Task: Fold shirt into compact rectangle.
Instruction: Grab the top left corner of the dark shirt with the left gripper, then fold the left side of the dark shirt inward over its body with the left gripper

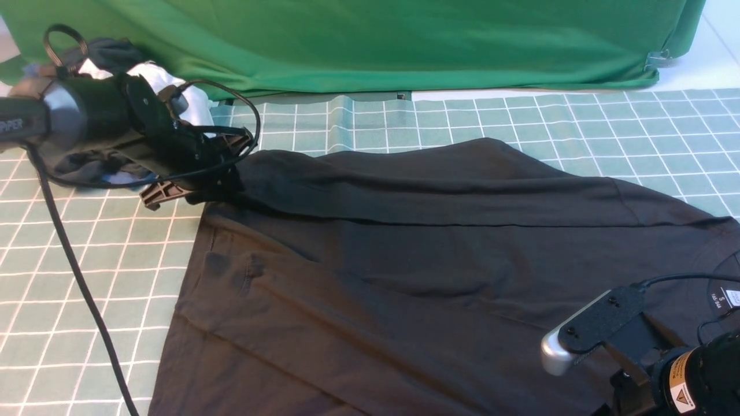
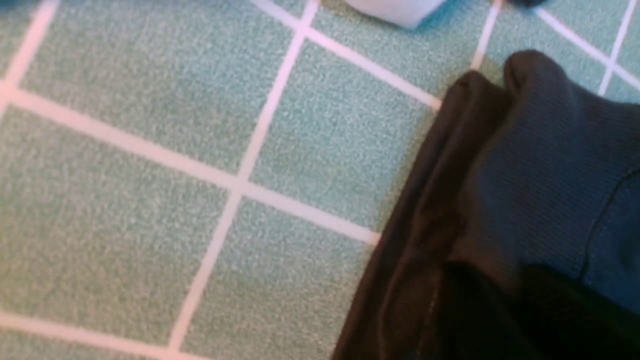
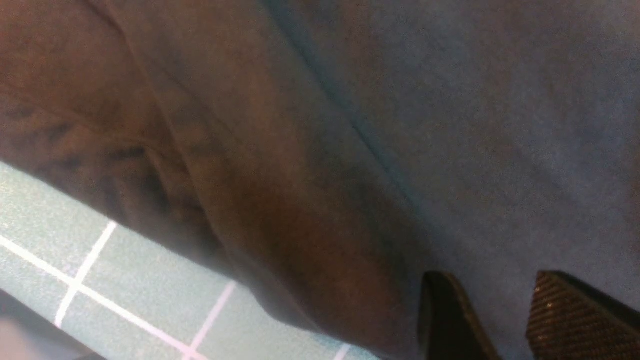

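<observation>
Crosswise is how the shirt lies on the worktop: its long axis runs from left to right, with the neck label at the right end and the bottom edge toward the left. The left hand sits at the far-left corner, right against the ribbed cuff of a sleeve laid along the far edge. The rest of the shirt stretches away from it to the right. Whether its jaws are closed on that cuff I cannot tell: the front view hides the gap and the wrist view shows the fingertips only as dark shapes. The right hand hangs over the collar end, its jaws partly apart with no cloth visibly pinched between them. The shirt is black and spread mostly flat, with soft creases and one straight fold line across it. No print shows. Probably the next fold carries one end toward the other along that axis.
</observation>
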Robot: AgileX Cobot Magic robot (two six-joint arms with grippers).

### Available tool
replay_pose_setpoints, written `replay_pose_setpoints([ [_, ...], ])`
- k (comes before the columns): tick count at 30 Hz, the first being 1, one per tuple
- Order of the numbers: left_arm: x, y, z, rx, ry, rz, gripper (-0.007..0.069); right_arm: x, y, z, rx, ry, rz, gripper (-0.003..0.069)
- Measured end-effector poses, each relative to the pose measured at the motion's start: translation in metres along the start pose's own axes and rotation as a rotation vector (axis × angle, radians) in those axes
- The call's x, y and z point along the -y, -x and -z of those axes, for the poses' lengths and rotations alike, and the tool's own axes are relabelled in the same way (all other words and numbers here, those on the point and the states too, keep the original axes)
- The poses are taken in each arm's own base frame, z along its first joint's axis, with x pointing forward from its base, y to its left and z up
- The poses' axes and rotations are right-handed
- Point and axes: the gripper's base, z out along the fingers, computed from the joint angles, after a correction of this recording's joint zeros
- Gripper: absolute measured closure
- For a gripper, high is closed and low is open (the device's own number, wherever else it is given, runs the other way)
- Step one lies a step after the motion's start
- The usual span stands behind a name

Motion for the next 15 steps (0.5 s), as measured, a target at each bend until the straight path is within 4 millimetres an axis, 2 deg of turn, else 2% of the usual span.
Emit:
replay_pose_setpoints([
  [1,0.000,0.000,0.000,-0.001,0.000,-0.015,0.0573,0.000,0.000,0.000,0.000,0.000,0.000,0.0414],
  [3,0.000,0.000,0.001,-0.004,0.000,-0.026,0.0589,0.000,0.000,0.000,0.000,0.000,0.000,0.0414],
  [7,0.005,0.002,0.017,0.004,-0.013,-0.064,0.0590,0.000,0.000,0.000,0.000,0.000,0.000,0.0414],
  [11,0.014,0.007,0.045,0.042,-0.041,-0.109,0.0590,0.000,0.000,0.000,0.000,0.000,0.000,0.0414],
  [12,0.019,0.008,0.061,0.056,-0.055,-0.134,0.0590,0.000,0.000,0.000,0.000,0.000,0.000,0.0414],
  [15,0.025,0.009,0.087,0.071,-0.073,-0.170,0.0590,0.001,0.000,0.000,0.000,-0.007,0.021,0.0414],
])
